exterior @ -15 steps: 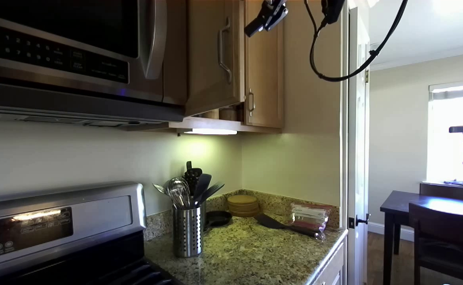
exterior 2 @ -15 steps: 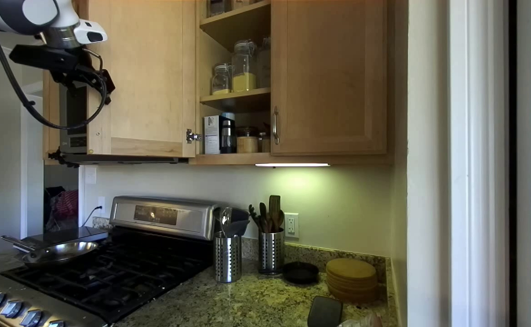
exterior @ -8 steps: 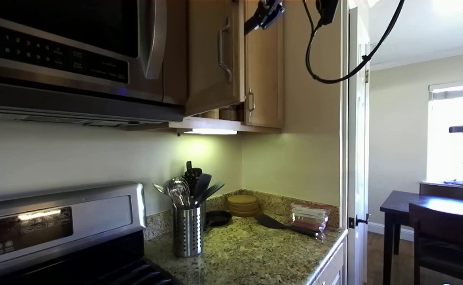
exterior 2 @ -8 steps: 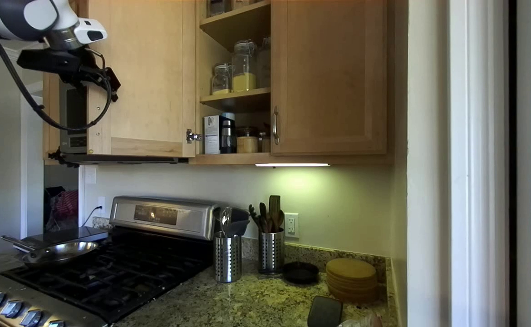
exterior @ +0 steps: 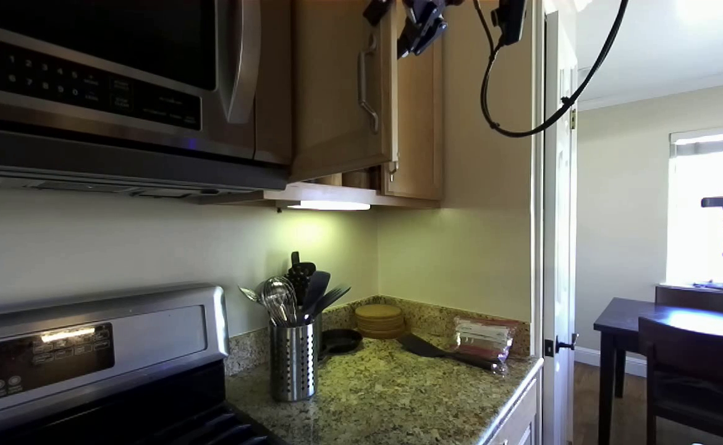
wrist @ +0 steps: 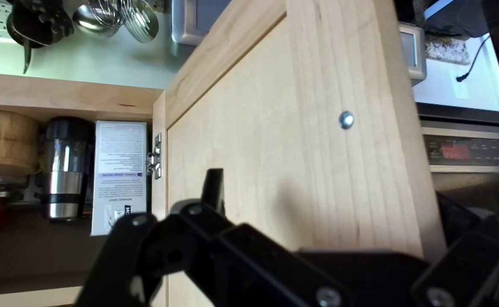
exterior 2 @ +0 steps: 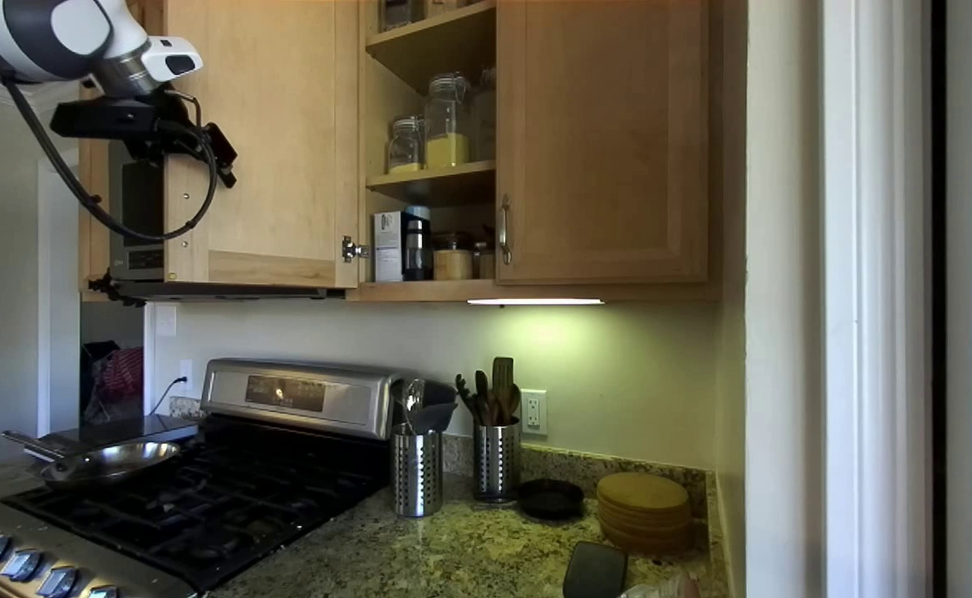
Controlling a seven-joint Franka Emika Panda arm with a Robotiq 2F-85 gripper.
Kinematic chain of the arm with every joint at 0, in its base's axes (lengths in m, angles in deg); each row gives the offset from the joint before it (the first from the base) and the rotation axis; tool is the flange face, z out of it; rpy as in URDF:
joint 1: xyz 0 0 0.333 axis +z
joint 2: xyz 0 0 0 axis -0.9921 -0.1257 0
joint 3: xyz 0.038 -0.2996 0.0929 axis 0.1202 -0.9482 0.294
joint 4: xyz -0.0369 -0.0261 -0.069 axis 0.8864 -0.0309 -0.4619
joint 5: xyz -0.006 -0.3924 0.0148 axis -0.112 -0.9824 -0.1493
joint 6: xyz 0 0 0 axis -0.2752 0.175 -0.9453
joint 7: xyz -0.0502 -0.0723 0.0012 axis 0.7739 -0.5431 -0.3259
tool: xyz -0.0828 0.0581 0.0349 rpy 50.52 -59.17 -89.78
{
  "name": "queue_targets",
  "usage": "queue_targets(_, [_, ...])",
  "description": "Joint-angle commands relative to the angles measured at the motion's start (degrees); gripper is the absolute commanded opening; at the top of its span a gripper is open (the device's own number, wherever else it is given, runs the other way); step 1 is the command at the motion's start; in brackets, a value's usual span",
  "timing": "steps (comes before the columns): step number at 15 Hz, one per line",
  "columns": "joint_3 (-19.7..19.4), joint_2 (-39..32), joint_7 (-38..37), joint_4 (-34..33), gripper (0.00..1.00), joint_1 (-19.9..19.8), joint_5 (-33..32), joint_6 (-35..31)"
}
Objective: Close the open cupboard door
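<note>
The cupboard door (exterior: 337, 93) is honey-coloured wood and stands open. Its bar handle (exterior: 366, 86) faces the microwave side in an exterior view. Its inner face (exterior 2: 266, 149) shows in an exterior view and fills the middle of the wrist view (wrist: 241, 128). My gripper (exterior: 390, 29) is open and empty around the door's free edge, also in the wrist view (wrist: 328, 187). One finger (wrist: 213, 187) is in front of the inner face, apart from it at the tip. The other finger (exterior: 376, 11) is on the handle side, mostly hidden in the wrist view; contact cannot be told.
The matching twin door (exterior 2: 602, 141) is shut. Jars (exterior 2: 447, 124) and a box (exterior 2: 387, 247) stand on the cupboard shelves. The microwave (exterior: 89, 68) is beside the open door. The stove (exterior 2: 203, 490) and utensil holders (exterior 2: 417, 473) are below.
The door's free edge and handle have swung a little to the right, towards the cupboard. My gripper has moved right with it, and a finger now shows on the handle side.
</note>
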Motion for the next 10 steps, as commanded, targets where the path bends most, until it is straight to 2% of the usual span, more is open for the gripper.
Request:
queue_targets(1, [0.6,1.2,-3.5,1.6,1.00,-4.1,-4.9,-1.6])
queue_targets(6, [0.6,4.0,-6.3,2.9,1.00,-7.9,-10.3,0.2])
queue_targets(10, [0.2,5.7,-7.9,4.1,1.00,-12.5,-14.5,1.8])
